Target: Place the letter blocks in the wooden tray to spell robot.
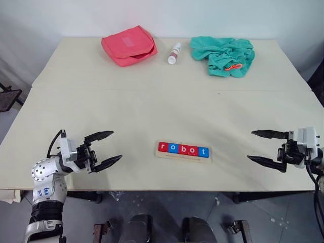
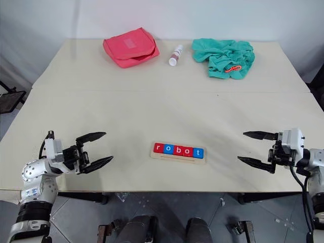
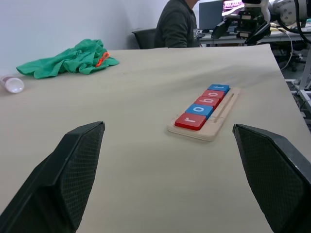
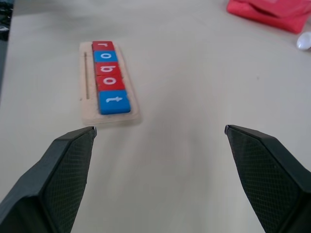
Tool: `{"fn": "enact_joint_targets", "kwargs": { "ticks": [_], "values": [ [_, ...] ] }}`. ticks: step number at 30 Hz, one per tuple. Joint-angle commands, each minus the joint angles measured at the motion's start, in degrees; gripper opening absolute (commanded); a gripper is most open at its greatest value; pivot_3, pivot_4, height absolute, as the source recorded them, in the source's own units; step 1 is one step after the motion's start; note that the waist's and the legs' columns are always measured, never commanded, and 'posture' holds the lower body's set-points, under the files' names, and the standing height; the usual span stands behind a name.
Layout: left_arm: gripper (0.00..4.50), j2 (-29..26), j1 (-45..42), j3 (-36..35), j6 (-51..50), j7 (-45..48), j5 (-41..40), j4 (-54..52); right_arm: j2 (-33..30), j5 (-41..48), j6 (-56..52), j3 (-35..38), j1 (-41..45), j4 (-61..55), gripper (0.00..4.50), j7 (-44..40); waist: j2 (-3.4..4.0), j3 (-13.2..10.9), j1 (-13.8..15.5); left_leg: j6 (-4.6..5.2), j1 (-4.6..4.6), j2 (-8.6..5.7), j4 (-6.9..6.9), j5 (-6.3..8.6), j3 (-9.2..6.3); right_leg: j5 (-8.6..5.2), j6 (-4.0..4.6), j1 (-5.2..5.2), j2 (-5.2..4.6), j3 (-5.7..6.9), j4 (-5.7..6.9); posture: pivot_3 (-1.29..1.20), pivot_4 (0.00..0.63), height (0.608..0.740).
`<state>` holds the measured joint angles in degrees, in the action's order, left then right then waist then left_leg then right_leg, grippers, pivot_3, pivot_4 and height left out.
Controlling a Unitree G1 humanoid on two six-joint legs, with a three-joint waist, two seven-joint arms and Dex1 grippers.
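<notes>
Currently, item one: my left gripper (image 1: 105, 149), lower left of the head view, forearm rising from the bottom edge, fingers pointing toward the frame's centre. Fingers spread wide; nothing between them, nothing touched.

Item two: my right gripper (image 1: 262, 147), lower right of the head view, fingers pointing toward the centre from the other side. Spread wide as well, empty, clear of the table (image 1: 152, 106) surface.

Item three: wooden tray (image 1: 183, 157), lower centre of the frame, lying flat near the table's front edge, between the two grippers and well apart from both. Pale wood, long and narrow, with a thin groove along its near side.

Item four: letter blocks (image 1: 183, 149), five, seated side by side in the tray, touching one another. Order from frame left: red r, blue o, red b, red o, blue t. White lowercase letters read "robot".

Sundries, top of frame along the far edge: red pouch (image 1: 129, 45) upper left, small white bottle (image 1: 174, 53) beside it, crumpled teal cloth (image 1: 223, 54) upper right. A seated person (image 3: 178, 24) shows beyond the table in the left wrist view.
</notes>
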<state>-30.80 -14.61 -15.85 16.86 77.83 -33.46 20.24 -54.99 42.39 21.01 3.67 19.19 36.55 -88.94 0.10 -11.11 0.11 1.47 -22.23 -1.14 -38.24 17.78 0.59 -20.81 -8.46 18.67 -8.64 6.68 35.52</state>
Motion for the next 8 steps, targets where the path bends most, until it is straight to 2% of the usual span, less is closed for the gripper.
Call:
{"fn": "enact_joint_targets", "kwargs": {
  "ticks": [1,8],
  "values": [
    [4.5,-1.8,1.0,-2.2,-0.9,-0.1,-1.5,-2.8,-3.0,3.7,-0.1,-1.1,0.9,0.9,4.43,-3.6,0.0,0.0,-0.1,0.0,0.03,0.01,0.0,0.0,0.0,0.0,0.0,-0.02,0.01,0.0,0.0,0.0,0.15,0.74],
    [4.5,-1.1,-1.2,-3.6,0.4,2.1,-3.5,-1.6,-4.0,7.8,-2.4,-3.8,3.2,1.0,4.43,-3.6,0.01,0.0,-0.1,-0.01,0.03,0.02,0.01,0.0,0.0,0.0,0.0,-0.03,0.02,0.01,-0.04,0.0,0.15,0.74]
  ]
}}
